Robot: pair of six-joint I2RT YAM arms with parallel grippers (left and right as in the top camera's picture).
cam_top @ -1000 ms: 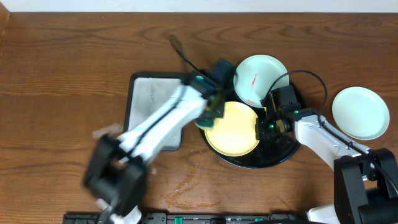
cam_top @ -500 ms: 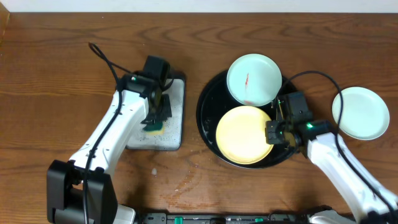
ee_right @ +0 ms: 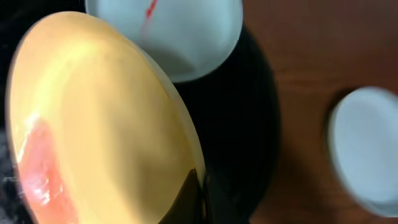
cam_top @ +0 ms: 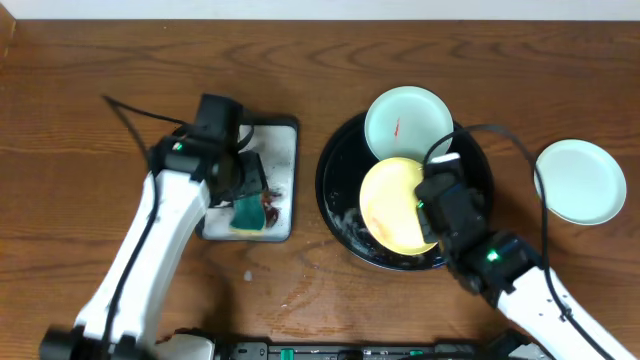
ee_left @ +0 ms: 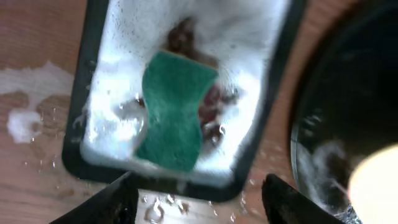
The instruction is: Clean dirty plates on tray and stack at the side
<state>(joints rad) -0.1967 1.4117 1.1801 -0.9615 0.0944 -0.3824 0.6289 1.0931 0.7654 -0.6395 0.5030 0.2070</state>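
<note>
The yellow plate (cam_top: 398, 205) tilts up over the glossy black tray (cam_top: 335, 190), with what looks like a pinkish smear on its face. A mint-green plate (cam_top: 408, 122) with a thin red streak rests at the tray's far rim. A second mint-green plate (cam_top: 580, 180) lies flat on the wooden tabletop (cam_top: 520, 70), right of the tray.

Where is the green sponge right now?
In the overhead view, the green sponge lies in the foamy silver tray on the table's left side, left of the round black tray.
</note>
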